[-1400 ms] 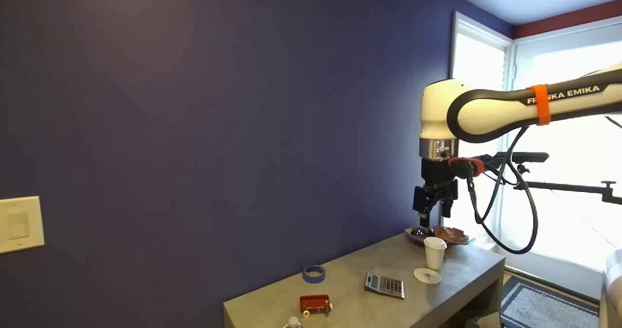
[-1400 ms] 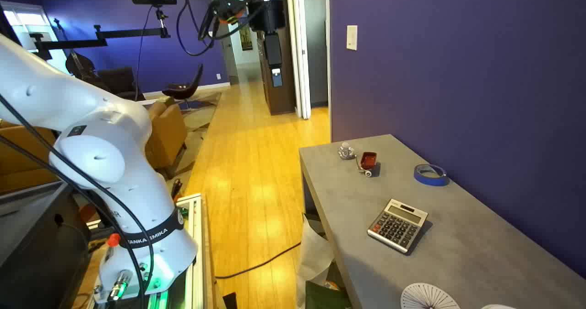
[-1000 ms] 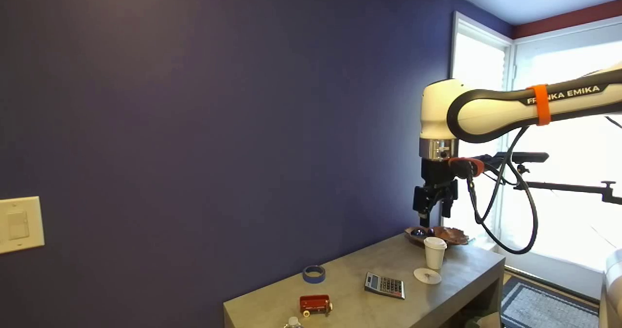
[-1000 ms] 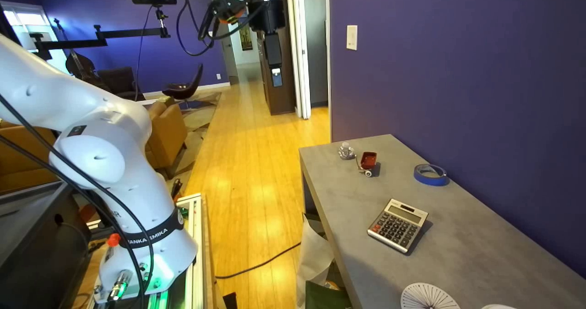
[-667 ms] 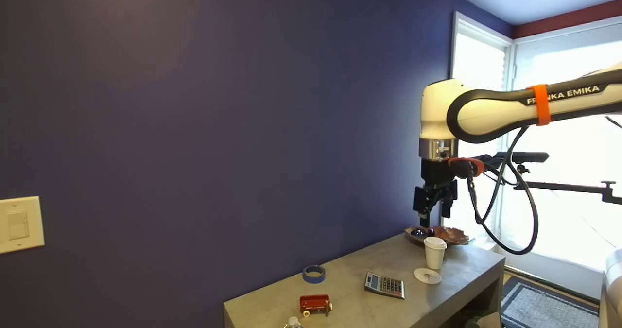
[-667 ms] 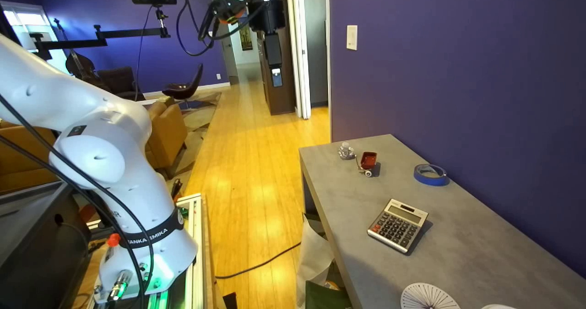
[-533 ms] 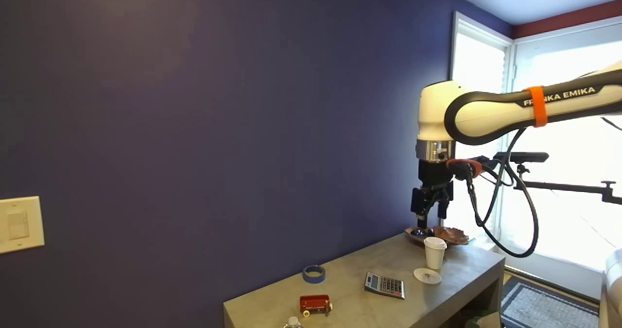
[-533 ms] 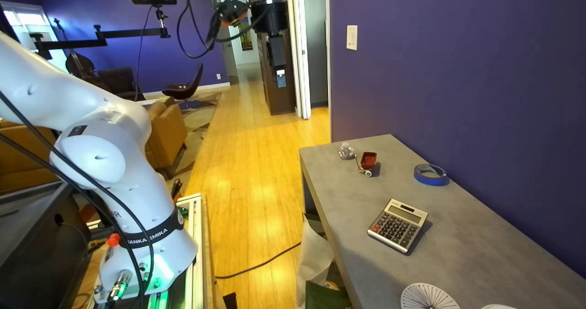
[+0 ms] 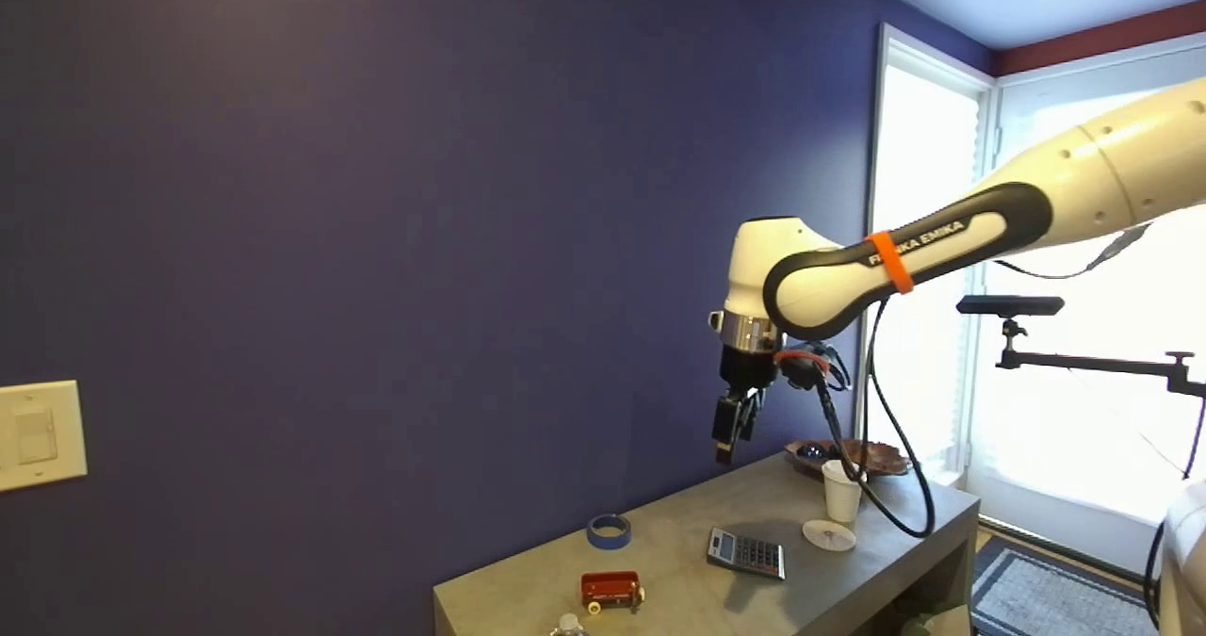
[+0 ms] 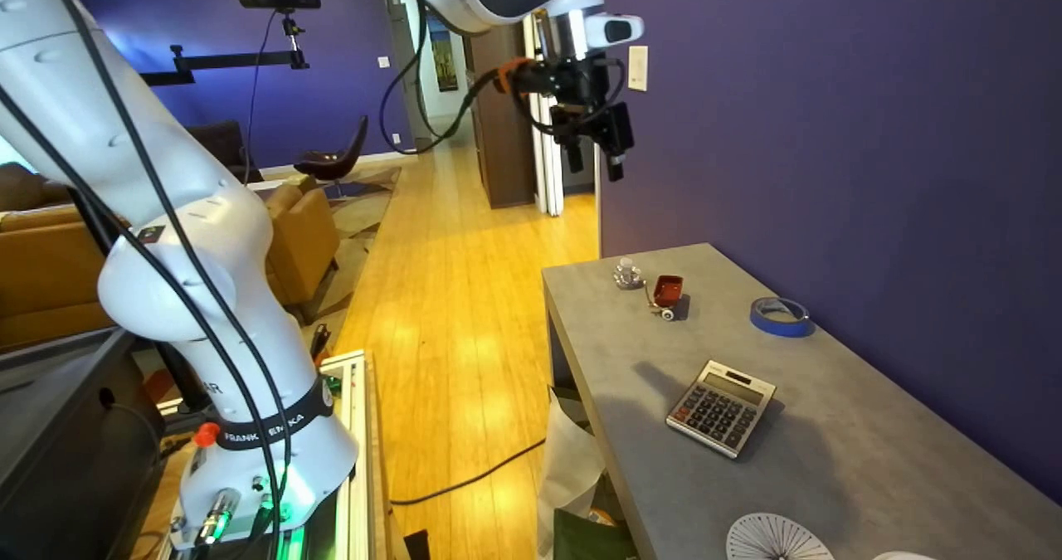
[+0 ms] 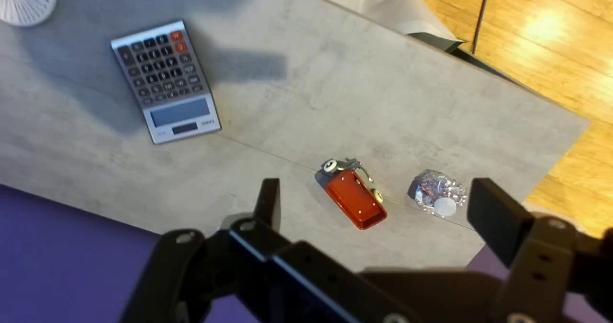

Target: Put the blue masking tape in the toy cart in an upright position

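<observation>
In an exterior view, the pincer (image 9: 736, 441) is suspended above the surface (image 9: 513, 594), pointed downward with a slight tilt and clear of every object. The blue masking tape (image 9: 609, 543) is located on the surface, just beside the wall (image 9: 377, 240) and outside the toy cart (image 9: 611, 587); the two are set apart. The step in hand is judged to be the approach, as the tape has not yet been grasped. For the next move, the pincer should be brought over the tape and lowered until its band can be gripped.

In an exterior view, a calculator (image 10: 720, 411) is placed apart from the tape, and a clear object (image 10: 627, 275) is seen just beside the cart. The tape is laid flat: its hole is faced upward and its axis is vertical. No long axis is given by the round outline. For upright placement, a quarter turn will be required so that the tape is stood on edge.

In the wrist view, the fingers (image 11: 268, 203) are spread well apart and nothing is held. The cart's long axis is directed diagonally from upper left to lower right, with the handle (image 11: 357, 164) near the upper end. Alignment of the tape with this axis should be sought, since the cart appears narrow. The tape cannot be made out with certainty here.
</observation>
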`<move>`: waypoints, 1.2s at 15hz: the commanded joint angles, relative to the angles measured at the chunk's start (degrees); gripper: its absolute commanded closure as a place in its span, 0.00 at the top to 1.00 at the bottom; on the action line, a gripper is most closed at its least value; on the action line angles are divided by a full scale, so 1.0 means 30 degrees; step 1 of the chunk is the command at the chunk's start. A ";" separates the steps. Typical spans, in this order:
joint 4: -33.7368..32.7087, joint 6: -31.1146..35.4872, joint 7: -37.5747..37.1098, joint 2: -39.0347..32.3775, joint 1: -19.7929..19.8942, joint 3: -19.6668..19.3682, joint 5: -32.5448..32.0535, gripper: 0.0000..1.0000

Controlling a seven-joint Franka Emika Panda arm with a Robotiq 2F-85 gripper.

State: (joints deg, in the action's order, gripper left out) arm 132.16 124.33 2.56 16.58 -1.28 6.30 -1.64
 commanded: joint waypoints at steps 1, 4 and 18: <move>-0.3442 0.1170 0.3719 -0.4360 -0.0259 -0.1282 0.0170 1.00; -0.5517 0.2630 0.6964 -0.7021 0.0015 -0.1743 0.0519 1.00; -0.7413 0.3164 1.0342 -1.0236 0.0784 -0.1032 0.1429 1.00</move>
State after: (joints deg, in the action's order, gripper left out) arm 112.86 135.19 28.30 -9.99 -0.18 1.46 -1.09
